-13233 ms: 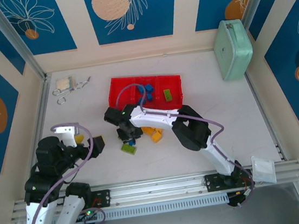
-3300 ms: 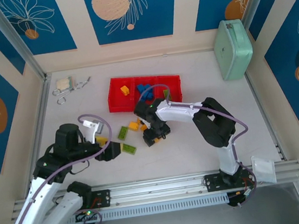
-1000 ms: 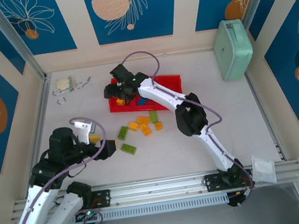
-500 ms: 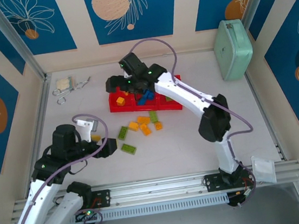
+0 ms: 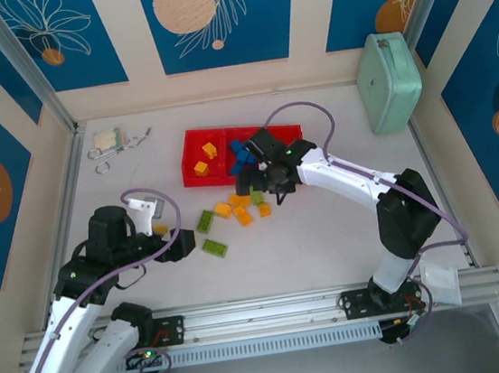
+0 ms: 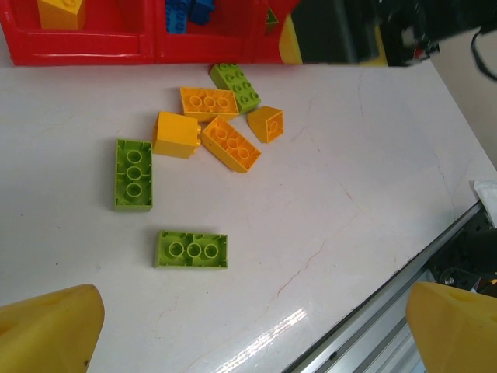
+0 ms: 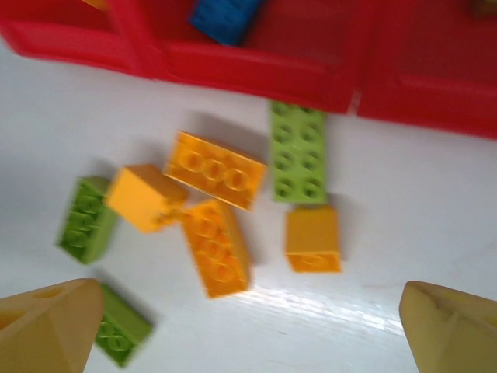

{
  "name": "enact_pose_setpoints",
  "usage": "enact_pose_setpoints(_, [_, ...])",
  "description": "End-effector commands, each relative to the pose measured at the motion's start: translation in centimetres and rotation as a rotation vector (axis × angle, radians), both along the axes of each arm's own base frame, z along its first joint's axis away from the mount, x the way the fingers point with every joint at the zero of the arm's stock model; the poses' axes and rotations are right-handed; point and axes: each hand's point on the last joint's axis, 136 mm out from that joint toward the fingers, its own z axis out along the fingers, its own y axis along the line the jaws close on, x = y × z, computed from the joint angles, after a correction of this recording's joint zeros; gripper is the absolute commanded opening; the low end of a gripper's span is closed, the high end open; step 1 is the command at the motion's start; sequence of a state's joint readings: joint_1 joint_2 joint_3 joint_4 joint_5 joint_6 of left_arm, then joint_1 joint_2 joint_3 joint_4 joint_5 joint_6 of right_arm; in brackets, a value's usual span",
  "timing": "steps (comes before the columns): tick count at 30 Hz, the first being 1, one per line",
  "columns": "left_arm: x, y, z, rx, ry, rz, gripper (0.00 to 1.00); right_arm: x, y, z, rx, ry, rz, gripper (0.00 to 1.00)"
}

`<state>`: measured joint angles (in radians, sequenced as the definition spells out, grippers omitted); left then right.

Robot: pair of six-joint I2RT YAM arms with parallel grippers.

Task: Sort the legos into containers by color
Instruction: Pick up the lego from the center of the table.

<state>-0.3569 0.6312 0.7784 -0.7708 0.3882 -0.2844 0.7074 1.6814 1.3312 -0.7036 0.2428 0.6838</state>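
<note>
The red tray lies at the back middle of the table. Its left container holds two orange legos, and the middle one holds blue legos. In front of the tray, several orange legos and green legos lie loose. My right gripper hovers open over this pile, empty, with an orange brick and a green brick below it and the tray wall beyond. My left gripper is open and empty just left of the pile, near a green brick.
A mint-green case stands at the back right. Metal clips lie at the back left. An aluminium rail runs along the near edge, with a white piece at its right end.
My right gripper has pulled back from over the tray's left container to above the loose bricks in front of the tray. The left arm has barely moved.
</note>
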Motion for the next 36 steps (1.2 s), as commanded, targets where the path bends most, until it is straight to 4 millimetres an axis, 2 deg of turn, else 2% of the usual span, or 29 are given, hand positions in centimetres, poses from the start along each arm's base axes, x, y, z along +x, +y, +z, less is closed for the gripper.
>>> enact_pose_setpoints(1, [0.0,0.2,0.1,-0.005,0.010,0.012,0.99,-1.0,-0.9,-0.9,-0.049,-0.005,0.023,0.96])
enact_pose_setpoints(6, [0.0,0.3,0.2,-0.003,0.004,0.017,0.99,-2.1,-1.6,-4.1,-0.153,0.027,0.085,0.91])
enact_pose_setpoints(9, [0.0,0.3,0.2,-0.003,0.005,0.018,0.99,-1.7,-2.6,-5.7,-0.191,0.031,0.073,0.87])
enact_pose_setpoints(13, [0.0,0.3,0.2,-0.001,0.005,0.020,0.99,-1.3,-2.6,-7.3,-0.188,0.058,0.075,0.81])
enact_pose_setpoints(18, [0.1,0.3,0.1,0.001,0.007,0.022,1.00,-1.0,-0.8,-8.2,-0.170,0.056,0.128,0.80])
enact_pose_setpoints(23, [0.2,0.4,0.0,0.004,0.012,0.026,0.99,-0.3,-0.7,-9.3,-0.209,0.069,0.126,0.77])
enact_pose_setpoints(29, [0.2,0.5,-0.1,0.008,0.014,0.031,0.99,0.0,-1.0,-10.2,-0.271,0.084,0.126,0.64])
enact_pose_setpoints(36, [0.2,0.5,-0.1,0.011,0.018,0.033,0.99,-0.3,-1.0,-9.7,-0.337,0.087,0.145,0.50])
